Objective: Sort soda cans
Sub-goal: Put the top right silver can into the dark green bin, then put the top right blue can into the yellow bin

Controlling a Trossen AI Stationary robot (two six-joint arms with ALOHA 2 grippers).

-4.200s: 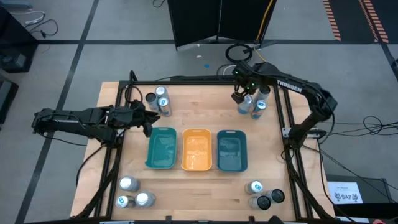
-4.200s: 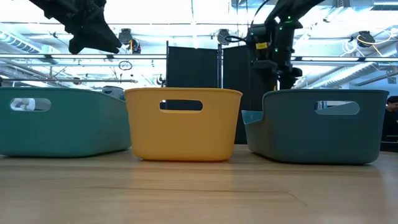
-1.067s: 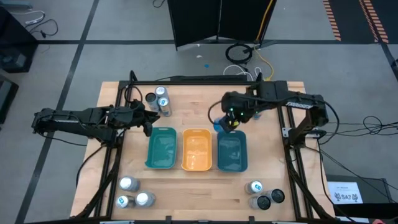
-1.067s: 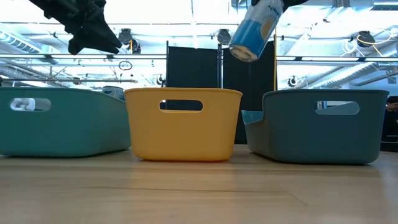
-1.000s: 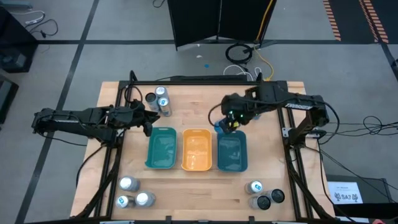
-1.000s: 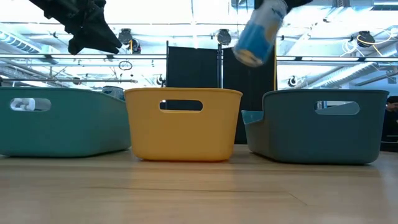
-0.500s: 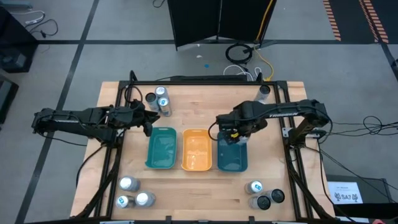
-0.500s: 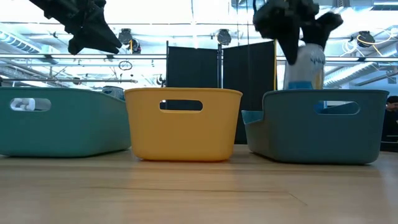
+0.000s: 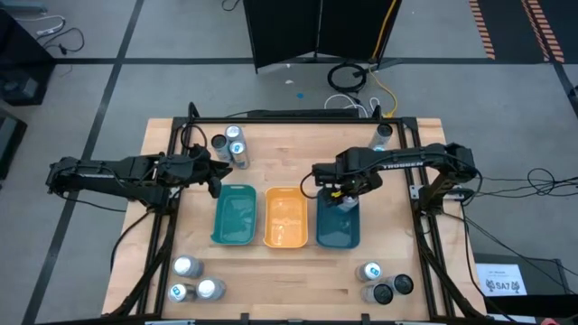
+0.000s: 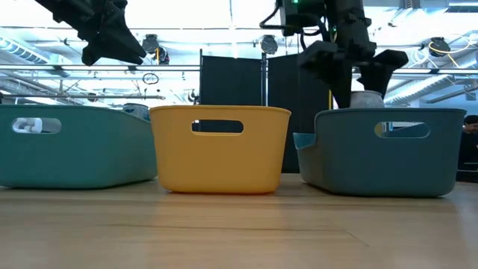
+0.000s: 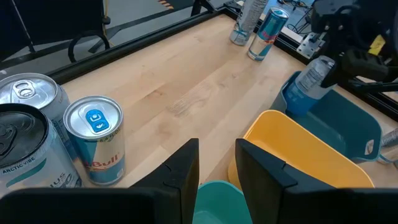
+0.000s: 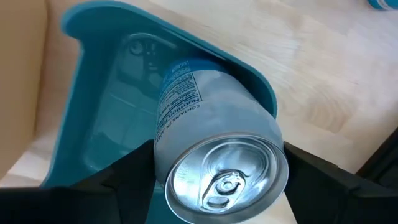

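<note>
While the right hand (image 9: 340, 192) hangs over the far end of the blue tray (image 9: 337, 231) in the high view, it grips a pale blue soda can (image 9: 343, 200) lowered into that tray. The orange tray (image 9: 285, 218) and teal tray (image 9: 235, 215) lie alongside toward the desk's (image 9: 280, 144) left edge. The left hand (image 9: 215, 175), part open and empty, waits near the far left corner beside three cans (image 9: 229, 146). More cans stand at the near left corner (image 9: 192, 280) and near right corner (image 9: 384, 282).

From the low view, the can's silver top (image 10: 367, 99) just clears the blue tray's rim (image 10: 388, 113), its long axis close to upright.

Through the left wrist view, the can (image 11: 310, 86) leans slightly, base down inside the tray.

Seen in the right wrist view, the can (image 12: 214, 142) fills the space between the dark fingers (image 12: 127, 169), pull-tab end toward the camera, base down in the tray (image 12: 106, 112).
</note>
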